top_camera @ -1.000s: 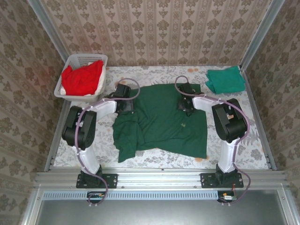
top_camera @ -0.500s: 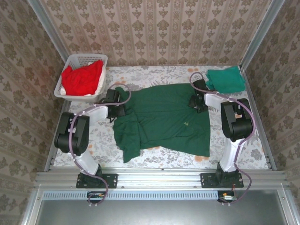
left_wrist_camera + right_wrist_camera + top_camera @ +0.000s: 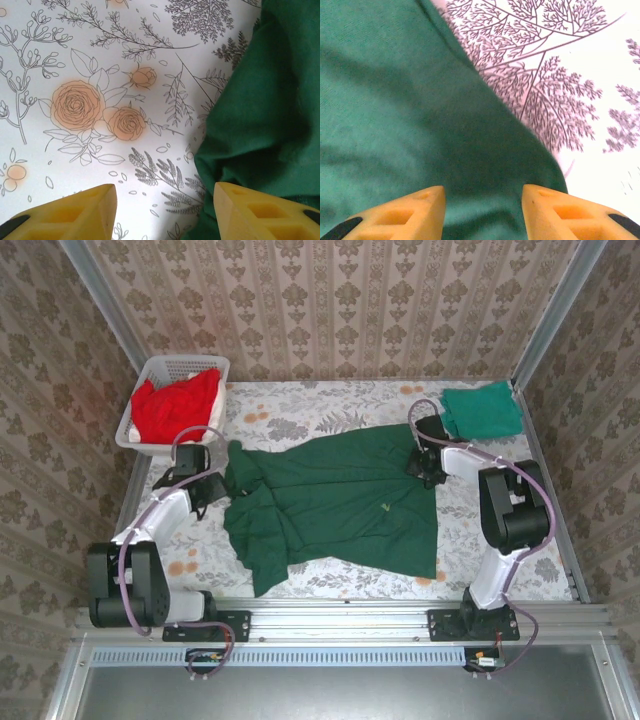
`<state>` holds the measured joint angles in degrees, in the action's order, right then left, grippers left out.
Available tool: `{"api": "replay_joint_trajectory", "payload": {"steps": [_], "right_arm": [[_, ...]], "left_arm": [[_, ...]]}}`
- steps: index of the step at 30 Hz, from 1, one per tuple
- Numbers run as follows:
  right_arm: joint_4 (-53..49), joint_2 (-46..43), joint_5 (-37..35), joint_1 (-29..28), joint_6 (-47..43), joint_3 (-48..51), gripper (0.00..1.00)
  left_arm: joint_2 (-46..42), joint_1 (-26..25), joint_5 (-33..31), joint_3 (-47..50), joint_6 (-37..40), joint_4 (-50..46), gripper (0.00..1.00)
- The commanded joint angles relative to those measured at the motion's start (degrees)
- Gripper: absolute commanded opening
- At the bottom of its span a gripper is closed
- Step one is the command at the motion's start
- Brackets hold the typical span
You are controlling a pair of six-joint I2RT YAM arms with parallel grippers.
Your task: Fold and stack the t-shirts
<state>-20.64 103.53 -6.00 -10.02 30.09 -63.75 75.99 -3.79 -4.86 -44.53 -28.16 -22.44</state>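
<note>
A large dark green t-shirt (image 3: 335,505) lies spread and rumpled across the middle of the table. My left gripper (image 3: 210,490) sits just off its left edge. In the left wrist view that gripper (image 3: 165,212) is open over the flowered tablecloth, and the green cloth (image 3: 265,110) lies along its right finger. My right gripper (image 3: 424,466) is at the shirt's far right corner. There it stands open (image 3: 482,207) above the green cloth (image 3: 395,100), nothing pinched. A folded teal t-shirt (image 3: 482,410) lies at the back right. Red t-shirts (image 3: 175,408) fill the basket.
The white slotted basket (image 3: 150,372) stands at the back left corner. Flowered tablecloth (image 3: 300,420) shows behind the shirt and at the left (image 3: 80,105). Patterned walls and metal rails close in the table on three sides.
The left gripper has moved left and drawn the dark green shirt's left side with it, then opened off the cloth. The right gripper has shifted right to the shirt's far right corner.
</note>
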Motion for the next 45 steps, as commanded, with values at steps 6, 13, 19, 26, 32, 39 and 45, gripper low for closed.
{"api": "replay_joint_trajectory", "payload": {"steps": [6, 13, 19, 26, 32, 39, 45], "right_arm": [[0.67, -1.37, -2.10, -12.81, 2.43, -0.92, 0.46], [1.23, -5.84, -5.71, -17.20, 6.25, 7.71, 0.46], [-0.95, -8.25, -8.68, -18.04, 7.91, 12.03, 0.49], [0.03, -8.58, -7.73, -15.63, 7.45, 14.00, 0.50], [-0.02, -7.77, -4.75, -13.02, 6.48, 12.81, 0.51], [0.07, -7.46, -3.49, -12.87, 6.03, 12.24, 0.51], [0.31, -8.37, -3.55, -13.36, 6.42, 12.92, 0.52]], "left_arm": [[3.08, -15.05, -5.77, -12.66, 4.12, -0.68, 0.62], [31.88, -20.48, 1.26, -33.30, 6.08, 0.70, 0.55], [50.53, -20.98, 4.99, -49.11, 5.37, -2.06, 0.49], [60.26, -21.92, 8.96, -60.51, 5.99, -2.55, 0.00], [66.29, -21.96, 8.84, -82.17, 9.16, -15.18, 0.00], [44.89, -20.96, -3.78, -55.77, 8.49, -12.19, 0.50], [29.21, -17.41, -7.96, -31.59, 7.58, -7.47, 0.72]]}}
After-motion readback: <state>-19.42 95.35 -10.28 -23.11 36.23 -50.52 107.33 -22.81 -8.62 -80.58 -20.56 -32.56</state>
